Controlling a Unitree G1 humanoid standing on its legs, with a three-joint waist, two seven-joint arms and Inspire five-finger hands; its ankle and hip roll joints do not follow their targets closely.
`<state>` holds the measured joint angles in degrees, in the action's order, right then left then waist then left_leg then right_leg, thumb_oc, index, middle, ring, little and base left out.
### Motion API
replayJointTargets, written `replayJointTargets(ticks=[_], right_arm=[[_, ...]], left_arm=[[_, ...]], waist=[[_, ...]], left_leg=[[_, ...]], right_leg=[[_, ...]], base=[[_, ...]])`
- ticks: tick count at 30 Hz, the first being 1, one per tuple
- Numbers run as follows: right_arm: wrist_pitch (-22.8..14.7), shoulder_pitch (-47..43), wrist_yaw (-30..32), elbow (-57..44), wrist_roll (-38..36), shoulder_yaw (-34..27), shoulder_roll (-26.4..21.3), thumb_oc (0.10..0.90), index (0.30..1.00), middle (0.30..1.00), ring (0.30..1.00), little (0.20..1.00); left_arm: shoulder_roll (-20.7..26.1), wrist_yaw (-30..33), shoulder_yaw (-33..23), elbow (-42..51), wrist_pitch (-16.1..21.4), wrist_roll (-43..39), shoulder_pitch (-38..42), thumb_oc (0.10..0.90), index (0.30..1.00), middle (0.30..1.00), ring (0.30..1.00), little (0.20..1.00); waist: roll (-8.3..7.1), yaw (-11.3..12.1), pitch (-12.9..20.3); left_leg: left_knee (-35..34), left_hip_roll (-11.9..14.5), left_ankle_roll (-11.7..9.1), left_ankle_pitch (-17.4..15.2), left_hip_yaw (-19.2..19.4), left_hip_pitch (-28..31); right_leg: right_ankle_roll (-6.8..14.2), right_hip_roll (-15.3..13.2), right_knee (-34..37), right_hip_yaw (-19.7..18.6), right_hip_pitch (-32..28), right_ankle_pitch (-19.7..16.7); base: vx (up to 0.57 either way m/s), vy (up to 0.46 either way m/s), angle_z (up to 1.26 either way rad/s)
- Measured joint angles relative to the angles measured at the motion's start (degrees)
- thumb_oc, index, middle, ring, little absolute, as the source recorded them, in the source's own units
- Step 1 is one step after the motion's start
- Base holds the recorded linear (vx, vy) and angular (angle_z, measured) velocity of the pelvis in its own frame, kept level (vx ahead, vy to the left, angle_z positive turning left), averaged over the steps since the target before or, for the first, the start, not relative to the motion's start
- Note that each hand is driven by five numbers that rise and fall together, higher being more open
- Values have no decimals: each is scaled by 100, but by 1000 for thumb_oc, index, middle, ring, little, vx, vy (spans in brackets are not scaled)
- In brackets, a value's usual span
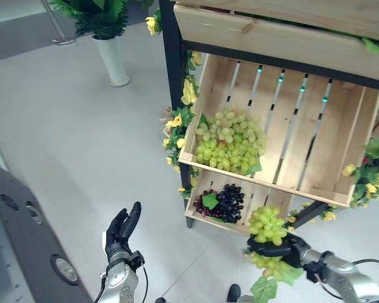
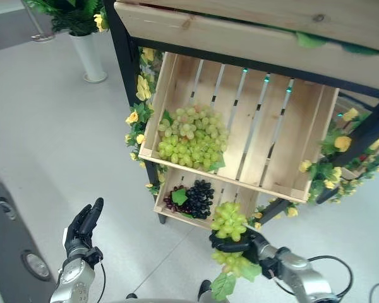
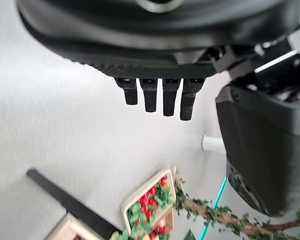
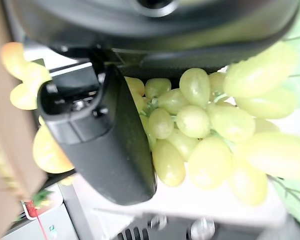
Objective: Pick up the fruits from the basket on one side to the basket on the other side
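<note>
Grapes are hanging in the right robot hand, a green bunch that the dark fingers are clamping round its middle while its lower half and a leaf are drooping below the wrist. The right wrist view is showing the same thing from close in, with the thumb pressing against pale green berries.

The held bunch is sitting just in front of the stand, below the front lip of the upper wooden crate and beside the lower crate, which is holding a dark purple bunch. Its long axis is running roughly up and down, leafy stalk end dangling below the fingers.

Up and slightly to the robot's left of it, a larger heap of green grapes is resting in the left corner of the upper crate, while the right part of that crate is lying bare. That bare part is lying above and beyond the loaded robot hand, so the crate's front lip looks like the thing the bunch must clear.

The left robot hand is hovering over the floor well apart from the stand, fingers straight and holding nothing. The right arm is plainly the nearer one to both crates.

A white vase with green foliage is standing on the floor further back.
</note>
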<state>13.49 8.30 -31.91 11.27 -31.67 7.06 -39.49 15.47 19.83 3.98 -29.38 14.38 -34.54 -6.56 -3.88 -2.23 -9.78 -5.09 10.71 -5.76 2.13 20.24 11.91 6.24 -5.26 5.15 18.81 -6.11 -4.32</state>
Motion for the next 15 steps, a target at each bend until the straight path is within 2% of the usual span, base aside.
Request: replayJointTargets(ticks=[2,4,8,12,15], right_arm=[[-3,122,-273,-581,34,-284,-213,400,300,300,300,300],[-18,128,-608,-958,59,-395,-329,400,300,300,300,300],[-136,164,-982,-1599,251,-469,-939,400,300,300,300,300],[-230,166,-1006,-1694,250,-890,-1031,400,300,300,300,300],[-244,186,-1246,-1863,232,-1200,-1085,400,300,300,300,300]], left_arm=[[63,-68,2,-3,0,2,8,800,900,900,900,900],[136,-122,-1,-48,0,10,19,800,900,900,900,900],[140,-250,2,-230,8,73,19,800,900,900,900,900],[137,-297,-3,-338,10,77,-6,800,900,900,900,900],[121,-428,-14,-497,33,105,-2,800,900,900,900,900]], waist=[[-86,-46,61],[-106,-177,90],[50,-309,192],[167,-319,286],[183,-347,301]], left_leg=[[0,-26,0,-1,51,0],[0,-45,0,0,52,2],[-2,-133,49,-30,70,-2],[-2,-164,56,-34,185,-31],[-3,-173,40,-24,246,-34]], right_leg=[[1,-10,1,-138,58,-33],[7,-32,1,-145,58,-53],[42,-94,2,-306,80,-79],[54,-97,1,-478,186,-116],[55,-95,1,-565,230,-140]], base=[[-5,-55,-16],[-12,-37,-5],[-6,1,-2],[-21,15,-13],[-11,23,-13]])
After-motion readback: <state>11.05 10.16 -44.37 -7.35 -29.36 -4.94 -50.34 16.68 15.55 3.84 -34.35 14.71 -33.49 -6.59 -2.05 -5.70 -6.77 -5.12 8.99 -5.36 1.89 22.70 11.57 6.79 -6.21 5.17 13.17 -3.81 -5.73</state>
